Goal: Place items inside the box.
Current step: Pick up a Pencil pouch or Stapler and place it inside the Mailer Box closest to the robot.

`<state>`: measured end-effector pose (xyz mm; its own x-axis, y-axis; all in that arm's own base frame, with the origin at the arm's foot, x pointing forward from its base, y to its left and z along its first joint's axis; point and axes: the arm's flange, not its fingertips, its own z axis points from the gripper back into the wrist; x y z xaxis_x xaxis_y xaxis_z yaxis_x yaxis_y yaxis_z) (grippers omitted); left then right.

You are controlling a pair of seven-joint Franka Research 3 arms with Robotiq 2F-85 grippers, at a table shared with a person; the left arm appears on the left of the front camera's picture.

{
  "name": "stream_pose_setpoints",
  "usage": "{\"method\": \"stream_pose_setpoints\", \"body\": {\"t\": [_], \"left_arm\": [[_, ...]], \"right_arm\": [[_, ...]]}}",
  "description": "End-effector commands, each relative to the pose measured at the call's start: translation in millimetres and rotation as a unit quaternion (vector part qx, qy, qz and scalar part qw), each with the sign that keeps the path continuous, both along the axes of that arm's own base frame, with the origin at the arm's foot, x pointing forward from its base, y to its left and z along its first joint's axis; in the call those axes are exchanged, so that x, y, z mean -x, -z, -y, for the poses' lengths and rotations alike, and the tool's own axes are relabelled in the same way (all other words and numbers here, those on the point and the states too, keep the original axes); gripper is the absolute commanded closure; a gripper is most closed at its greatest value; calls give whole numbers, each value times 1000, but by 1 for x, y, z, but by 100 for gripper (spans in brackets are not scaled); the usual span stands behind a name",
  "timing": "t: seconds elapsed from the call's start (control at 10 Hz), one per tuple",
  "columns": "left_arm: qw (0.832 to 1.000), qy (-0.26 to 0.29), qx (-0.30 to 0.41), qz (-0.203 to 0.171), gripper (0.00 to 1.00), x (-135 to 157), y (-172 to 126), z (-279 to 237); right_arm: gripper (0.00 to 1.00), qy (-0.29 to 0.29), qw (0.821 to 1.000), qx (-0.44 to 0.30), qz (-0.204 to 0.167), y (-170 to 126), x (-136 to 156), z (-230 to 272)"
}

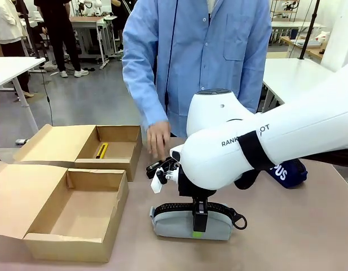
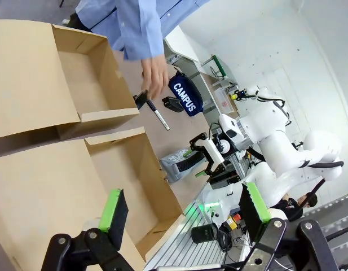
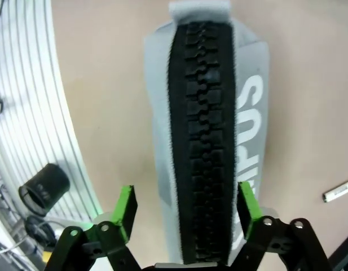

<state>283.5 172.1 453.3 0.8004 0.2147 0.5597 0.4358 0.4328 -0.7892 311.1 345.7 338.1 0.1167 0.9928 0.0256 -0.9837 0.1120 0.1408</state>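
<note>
On the table, near its middle, lies the grey zip pencil pouch. The right gripper stands straight over it, jaws apart and straddling the black zip, one green pad on each side and not clamped. Behind the right arm sits the navy "CAMPUS" pouch. To the left are two open cardboard boxes, the near box and the far box, and the yellow utility knife lies in the far one. The person's hand hangs just beside the far box, above a black stapler and the black-and-white marker. The left gripper is held up off to the side of the boxes, jaws wide, holding nothing.
</note>
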Motion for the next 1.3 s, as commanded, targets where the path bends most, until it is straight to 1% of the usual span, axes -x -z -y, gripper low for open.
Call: {"method": "stream_pose_setpoints", "body": {"t": [0.0, 0.2, 0.3, 0.4, 0.5, 0.7, 0.9, 1.0, 1.1, 1.2], "left_arm": [[1000, 1, 7, 16, 0, -1, -1, 0], [1000, 1, 7, 16, 0, -1, -1, 0], [1000, 1, 7, 16, 0, -1, -1, 0], [1000, 1, 7, 16, 0, -1, -1, 0], [1000, 1, 7, 16, 0, -1, -1, 0], [1000, 1, 7, 16, 0, -1, -1, 0], [1000, 1, 7, 16, 0, -1, -1, 0], [1000, 1, 7, 16, 0, -1, -1, 0], [1000, 1, 7, 16, 0, -1, -1, 0], [1000, 1, 7, 16, 0, -1, -1, 0]], "right_arm": [[100, -1, 1000, 11, -14, -6, -5, -5], [100, -2, 1000, 15, -12, -5, -4, -5], [88, -4, 1000, 17, -13, -5, -4, -5], [97, -4, 1000, 20, -12, -5, -4, -5], [100, -5, 1000, 21, -13, -6, -3, -5], [100, -5, 1000, 22, -18, -7, -2, -3], [100, 26, 999, 10, -26, -23, 3, 6], [100, 76, 996, -4, -36, -40, 8, 16], [100, 197, 977, -23, -79, -68, 15, 28], [100, 293, 946, -53, -130, -102, 27, 44]]}}
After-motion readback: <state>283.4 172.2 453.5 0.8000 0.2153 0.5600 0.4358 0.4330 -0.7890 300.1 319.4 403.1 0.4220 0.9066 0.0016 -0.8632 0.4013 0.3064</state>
